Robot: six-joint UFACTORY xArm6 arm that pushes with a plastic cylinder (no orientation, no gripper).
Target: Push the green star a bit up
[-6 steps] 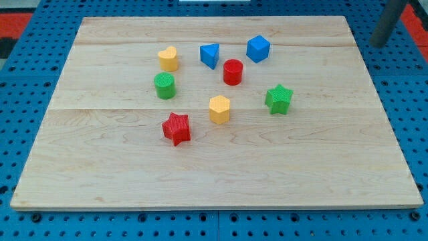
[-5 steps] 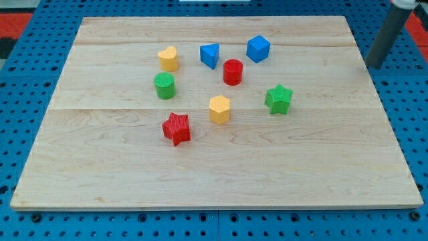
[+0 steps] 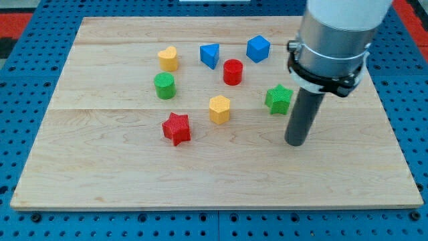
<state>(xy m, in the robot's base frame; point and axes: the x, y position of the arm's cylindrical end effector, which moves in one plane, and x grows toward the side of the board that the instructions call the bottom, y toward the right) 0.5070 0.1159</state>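
The green star lies on the wooden board, right of the middle. My tip rests on the board just below the star and slightly to its right, apart from it by a small gap. The rod and the arm's grey body rise above it and hide part of the board's upper right.
Other blocks lie to the star's left and above it: a red cylinder, a blue cube, a blue triangle, a yellow heart, a green cylinder, a yellow hexagon, a red star.
The rod has swung in from the view's upper right edge, down and to the left, to a spot just below the green star. No block has moved.
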